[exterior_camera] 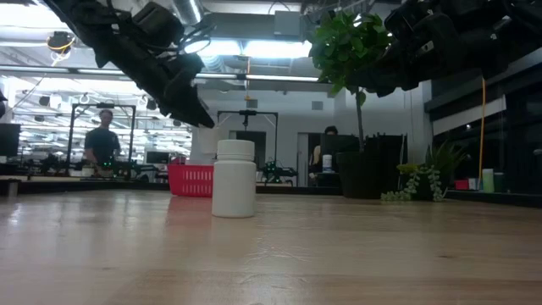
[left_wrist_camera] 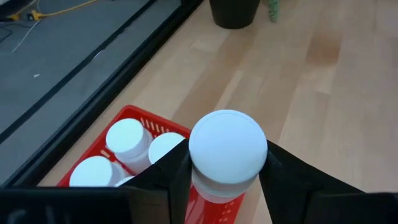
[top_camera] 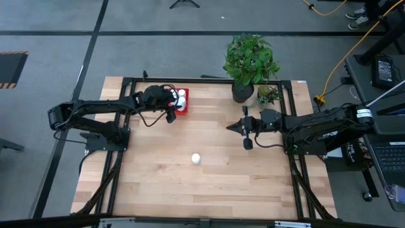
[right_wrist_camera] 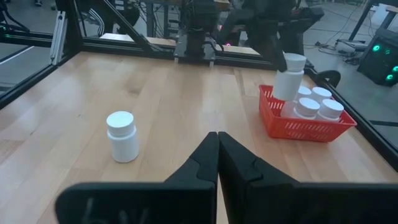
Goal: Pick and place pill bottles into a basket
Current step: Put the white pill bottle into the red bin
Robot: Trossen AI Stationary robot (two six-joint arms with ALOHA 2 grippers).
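Bottle (left_wrist_camera: 227,149) clamped in left tool (left_wrist_camera: 225,180) hides much of basket (left_wrist_camera: 134,118)

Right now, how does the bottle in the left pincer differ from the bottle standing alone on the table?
The held bottle is tilted, gripped by the left pincer above the red basket. The lone bottle stands upright and free on the wooden table, untouched, apart from the basket. Both are white with white caps.
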